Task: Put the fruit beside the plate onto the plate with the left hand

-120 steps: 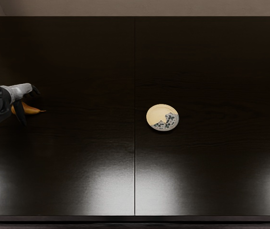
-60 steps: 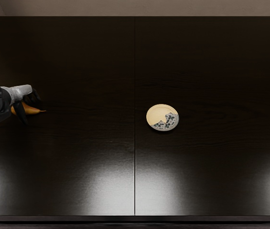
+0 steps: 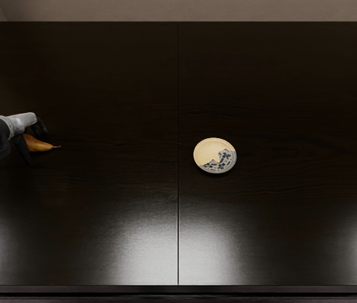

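Note:
A small yellow-orange pear (image 3: 42,146) lies on the dark table far to the left, its pointed tip toward the right. My left hand (image 3: 30,141) comes in from the left edge. Its dark fingers (image 3: 40,129) are spread above and below the pear's left end and do not close on it. The hand's palm hides that end of the fruit. A small cream plate (image 3: 204,151) with a blue-patterned patch sits right of the table's middle, far from the pear. The right arm does not show.
A thin seam (image 3: 178,158) runs down the middle of the dark glossy table (image 3: 102,208). Bright reflections lie on the near part of the tabletop. The table's back edge meets a pale wall at the top.
My left hand has slid leftward toward the picture's edge, uncovering more of the pear. The pear and the plate have stayed where they were.

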Controlling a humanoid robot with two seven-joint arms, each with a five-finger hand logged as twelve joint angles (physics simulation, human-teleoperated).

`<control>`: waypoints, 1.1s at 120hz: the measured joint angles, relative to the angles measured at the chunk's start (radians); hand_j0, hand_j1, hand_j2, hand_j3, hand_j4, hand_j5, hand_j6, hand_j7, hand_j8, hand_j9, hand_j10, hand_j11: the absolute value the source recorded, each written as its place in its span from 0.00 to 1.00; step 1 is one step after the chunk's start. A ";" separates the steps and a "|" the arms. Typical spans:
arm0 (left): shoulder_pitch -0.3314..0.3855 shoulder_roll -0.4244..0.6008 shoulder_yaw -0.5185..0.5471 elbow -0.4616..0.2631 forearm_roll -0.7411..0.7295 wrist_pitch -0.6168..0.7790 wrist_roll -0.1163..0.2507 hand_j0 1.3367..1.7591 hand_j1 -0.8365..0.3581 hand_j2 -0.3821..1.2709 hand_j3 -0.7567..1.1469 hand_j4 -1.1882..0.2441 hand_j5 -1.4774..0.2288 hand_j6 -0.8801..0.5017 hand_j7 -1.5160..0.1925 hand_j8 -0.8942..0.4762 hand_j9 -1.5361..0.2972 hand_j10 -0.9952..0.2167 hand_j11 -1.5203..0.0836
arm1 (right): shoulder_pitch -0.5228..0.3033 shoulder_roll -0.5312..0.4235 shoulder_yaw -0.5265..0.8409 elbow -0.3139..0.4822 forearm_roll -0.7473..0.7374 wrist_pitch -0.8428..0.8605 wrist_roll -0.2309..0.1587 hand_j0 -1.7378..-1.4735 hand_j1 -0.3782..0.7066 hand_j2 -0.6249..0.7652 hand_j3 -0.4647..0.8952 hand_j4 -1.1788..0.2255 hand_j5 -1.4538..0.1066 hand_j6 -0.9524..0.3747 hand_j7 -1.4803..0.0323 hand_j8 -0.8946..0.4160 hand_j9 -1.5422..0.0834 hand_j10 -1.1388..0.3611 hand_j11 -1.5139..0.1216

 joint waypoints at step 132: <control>0.005 0.000 0.003 0.009 -0.019 0.000 0.006 0.76 0.53 0.29 0.40 0.50 0.51 0.30 0.53 0.31 0.51 0.44 0.57 | 0.000 0.000 0.000 0.000 0.000 0.000 0.000 0.30 0.04 0.45 0.34 0.83 0.93 0.71 0.97 0.68 0.94 0.75 0.92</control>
